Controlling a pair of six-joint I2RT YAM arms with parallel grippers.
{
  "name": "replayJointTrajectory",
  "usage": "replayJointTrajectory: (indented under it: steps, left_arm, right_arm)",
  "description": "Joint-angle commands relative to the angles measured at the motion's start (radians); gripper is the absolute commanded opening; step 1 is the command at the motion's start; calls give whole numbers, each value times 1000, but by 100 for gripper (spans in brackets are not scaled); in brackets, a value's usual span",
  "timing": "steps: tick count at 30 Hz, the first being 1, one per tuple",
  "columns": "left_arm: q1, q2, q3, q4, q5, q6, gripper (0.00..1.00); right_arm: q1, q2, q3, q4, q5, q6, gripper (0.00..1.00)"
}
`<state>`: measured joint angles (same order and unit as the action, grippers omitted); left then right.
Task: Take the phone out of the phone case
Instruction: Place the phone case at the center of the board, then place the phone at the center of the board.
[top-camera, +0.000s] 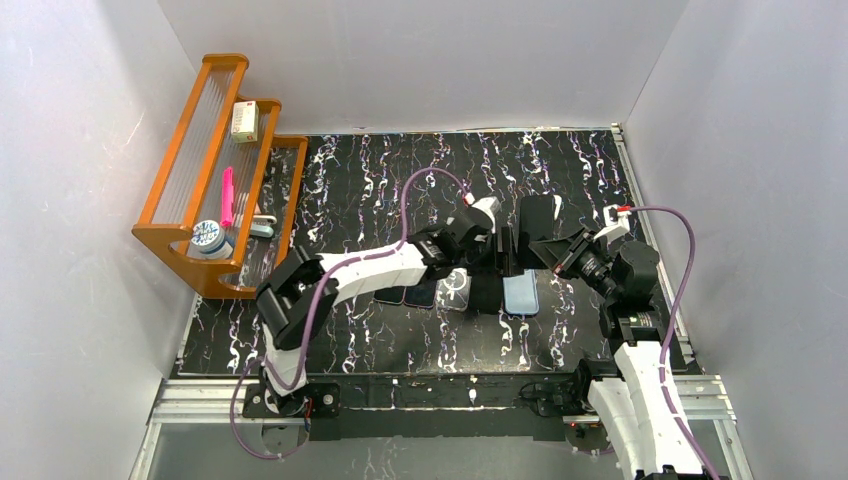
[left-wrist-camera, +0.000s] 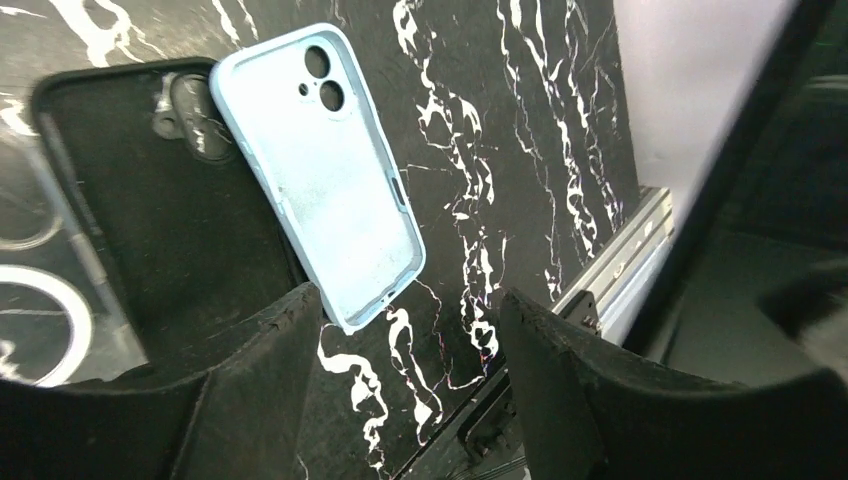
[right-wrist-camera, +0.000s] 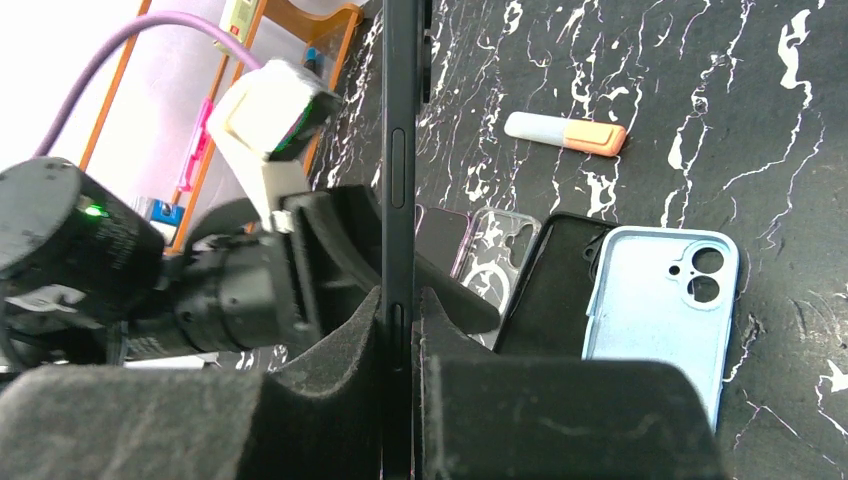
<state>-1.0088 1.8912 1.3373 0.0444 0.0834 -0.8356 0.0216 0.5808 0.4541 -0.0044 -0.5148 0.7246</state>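
Observation:
My right gripper (right-wrist-camera: 400, 320) is shut on a black phone (right-wrist-camera: 400, 150), holding it edge-on and upright above the table; the phone looks bare. It shows as a dark slab (top-camera: 538, 215) in the top view, with the right gripper (top-camera: 548, 250) to the right of it. My left gripper (left-wrist-camera: 410, 350) is open and empty, just left of the phone (top-camera: 492, 245). An empty black case (left-wrist-camera: 150, 230) and an empty light blue case (left-wrist-camera: 320, 170) lie flat side by side below it. Both also show in the right wrist view, black (right-wrist-camera: 550, 290) and blue (right-wrist-camera: 660, 310).
A clear case (right-wrist-camera: 495, 260) and two dark phones (top-camera: 420, 293) lie in a row left of the black one. An orange and white marker (right-wrist-camera: 565, 135) lies further back. An orange rack (top-camera: 215, 170) with small items stands at the left wall. The table's metal rail (left-wrist-camera: 620, 270) runs nearby.

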Motion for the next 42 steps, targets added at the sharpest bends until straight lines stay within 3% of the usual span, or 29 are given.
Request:
replayJointTrajectory:
  steps: [1, 11, 17, 22, 35, 38, 42]
  left_arm:
    - [39, -123, -65, -30, -56, 28, 66]
    - [160, -335, -156, -73, -107, 27, 93]
    - [163, -362, -145, -49, -69, -21, 98]
    - [163, -336, -125, -52, -39, -37, 98]
    - [163, -300, -196, -67, -108, -97, 98]
    - [163, -290, -201, -65, -117, -100, 93]
    - [164, -295, -207, -49, -120, -89, 78]
  right_arm:
    - [3, -2, 15, 73, -35, -17, 1]
    - [33, 72, -63, 233, -135, 19, 1]
    - [241, 163, -55, 308, 1, -18, 1]
    - [406, 253, -32, 373, 128, -39, 1]
    - [516, 388, 7, 486, 182, -35, 1]
    - [526, 396, 8, 499, 190, -37, 1]
    - [538, 420, 13, 501, 182, -46, 1]
